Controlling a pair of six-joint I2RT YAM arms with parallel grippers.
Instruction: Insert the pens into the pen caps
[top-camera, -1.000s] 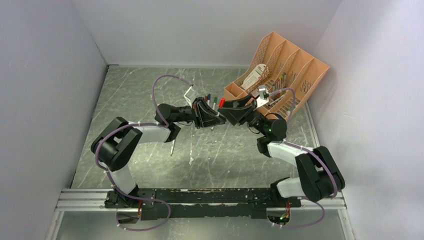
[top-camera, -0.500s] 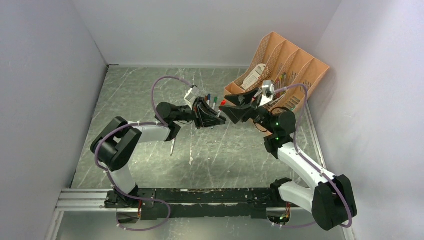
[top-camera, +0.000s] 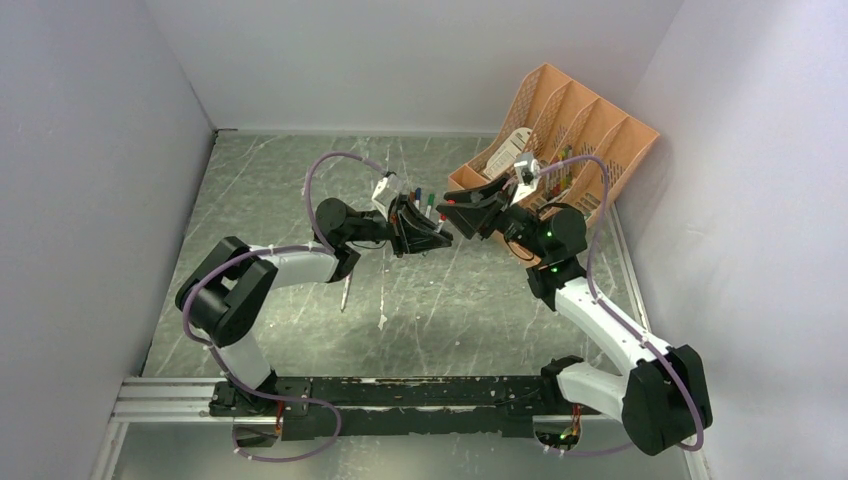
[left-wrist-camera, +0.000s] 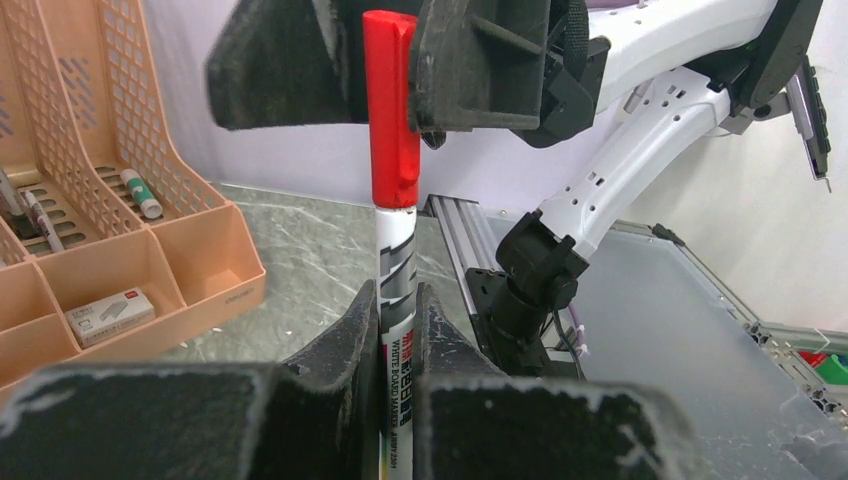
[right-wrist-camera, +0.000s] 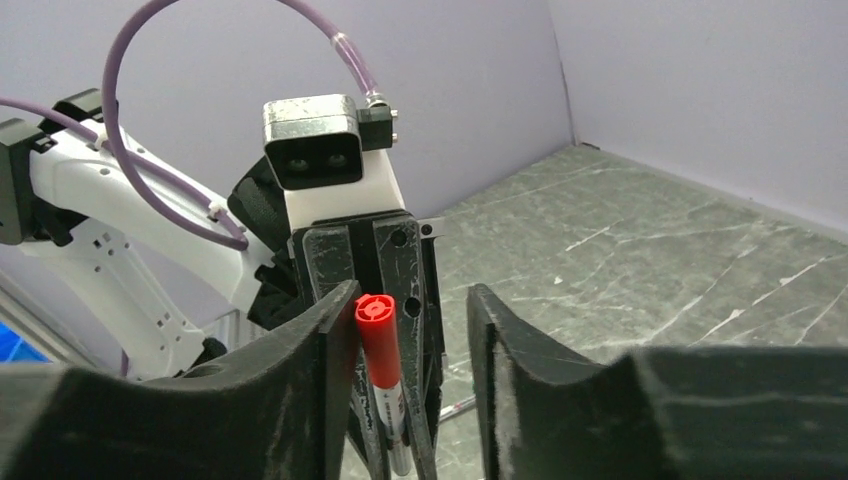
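Note:
My left gripper is shut on a whitish pen that stands upright between its pads. A red pen cap sits on the pen's top end. My right gripper is open around that red cap: the cap rests against one finger and a wide gap separates it from the other. From above, the two grippers meet tip to tip mid-table. One more pen lies on the table below the left arm. Small blue and green pieces lie just behind the left gripper.
An orange organiser with several slots stands at the back right, close behind the right wrist; it holds a small box and bunched pens. Walls close in the table on the left, back and right. The metal base rail runs along the near edge.
The right arm has stretched out and its gripper has shifted up toward the organiser. Its jaws now stand apart around the red cap. The left gripper keeps its hold and has barely moved.

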